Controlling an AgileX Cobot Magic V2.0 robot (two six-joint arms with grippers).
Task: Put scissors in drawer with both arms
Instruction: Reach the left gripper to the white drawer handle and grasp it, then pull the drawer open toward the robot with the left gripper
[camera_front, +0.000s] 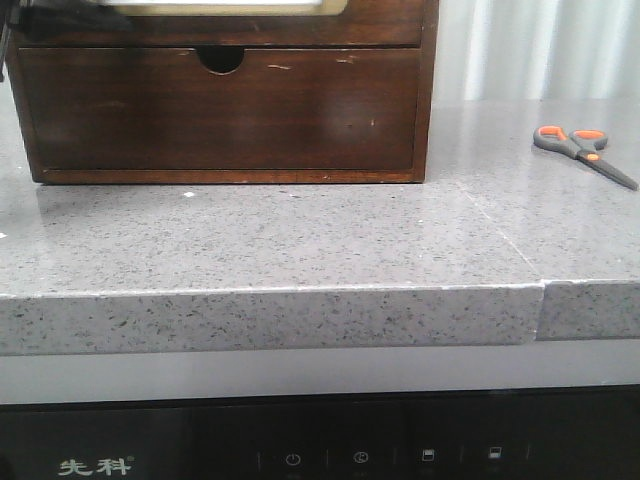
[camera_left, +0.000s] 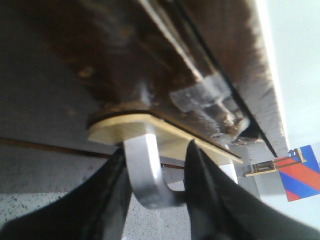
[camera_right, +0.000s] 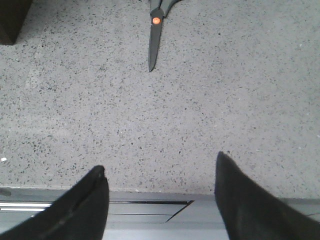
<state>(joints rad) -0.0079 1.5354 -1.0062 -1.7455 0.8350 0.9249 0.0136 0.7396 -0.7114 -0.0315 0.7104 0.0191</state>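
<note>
The scissors (camera_front: 583, 150) lie flat on the grey counter at the far right, with dark grey handles and orange-lined loops. In the right wrist view their blades (camera_right: 155, 37) point toward my right gripper (camera_right: 160, 172), which hovers open and empty over the counter's front edge, well short of them. The drawer (camera_front: 225, 7) with the white, tan-rimmed panel shows only as a strip at the top of the front view. My left gripper (camera_left: 156, 150) is shut on that drawer's curved metal handle (camera_left: 150, 175), one finger on each side of it, below the tan mounting plate (camera_left: 125, 129).
Below the panelled drawer sits a plain-fronted drawer (camera_front: 220, 110) with a semicircular notch, in the same dark wooden cabinet (camera_front: 428, 90). The counter has a seam (camera_front: 541, 290) near its front right. An appliance panel (camera_front: 330, 450) runs below the counter.
</note>
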